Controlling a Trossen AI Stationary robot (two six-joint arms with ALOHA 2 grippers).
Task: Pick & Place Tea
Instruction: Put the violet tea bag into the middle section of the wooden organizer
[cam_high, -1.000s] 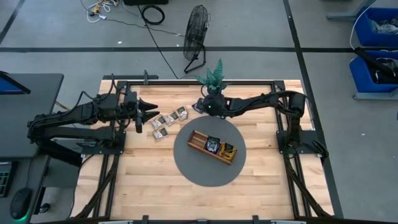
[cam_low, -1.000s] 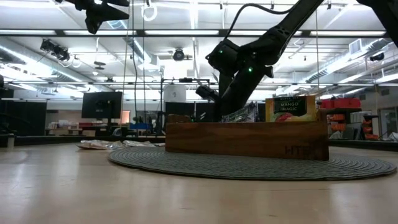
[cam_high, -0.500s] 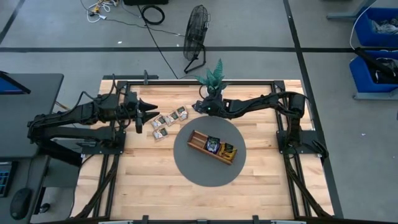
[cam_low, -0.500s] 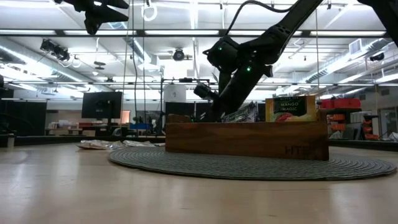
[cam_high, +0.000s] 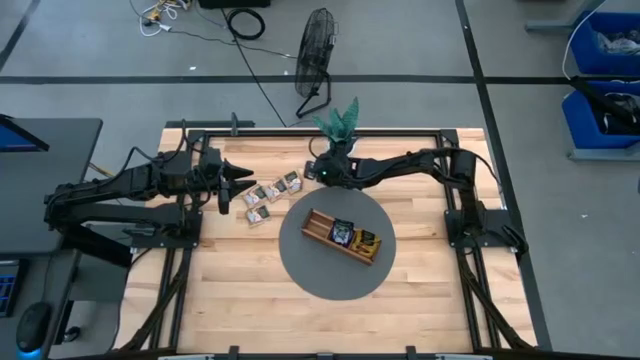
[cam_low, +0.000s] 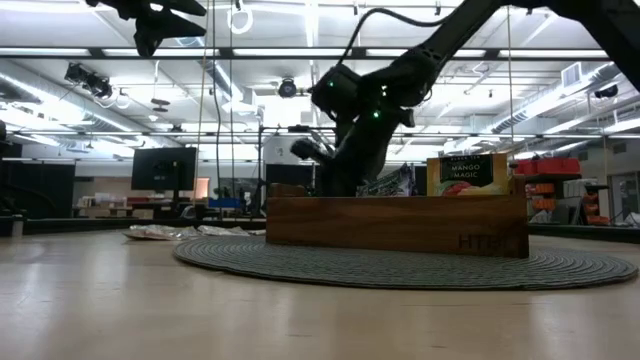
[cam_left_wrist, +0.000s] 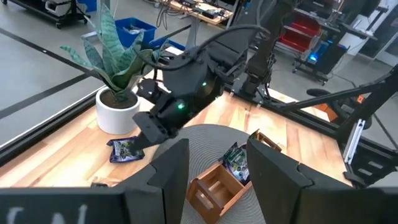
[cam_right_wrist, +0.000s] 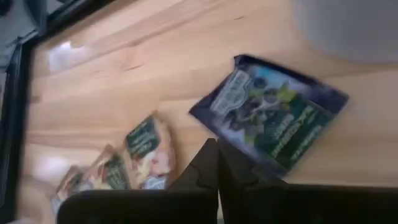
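Observation:
A dark navy tea sachet (cam_right_wrist: 270, 118) is held in my right gripper beside a white plant pot (cam_left_wrist: 118, 112); it also shows in the left wrist view (cam_left_wrist: 124, 149). My right gripper (cam_high: 314, 172) is shut on this sachet's edge (cam_right_wrist: 217, 155). Several tan sachets (cam_high: 265, 195) lie loose on the table to its left. The wooden tray (cam_high: 343, 236) rests on the round grey mat (cam_high: 300, 265) and holds a dark sachet (cam_high: 343, 231) and a yellow one (cam_high: 366, 240), both standing on edge. My left gripper (cam_high: 245, 175) is open and empty, raised above the table's left part.
A potted plant (cam_high: 340, 125) stands at the table's far edge, right behind my right gripper. The dark frame rails (cam_high: 185, 200) run along the table's sides. A fan (cam_high: 318, 45) stands on the floor beyond the table. Bare wood (cam_high: 330, 320) lies toward the near edge.
My right gripper has gone toward the table's left edge, away from the tray and carrying the navy sachet, staying shut. The other sachets and the tray have stayed where they were.

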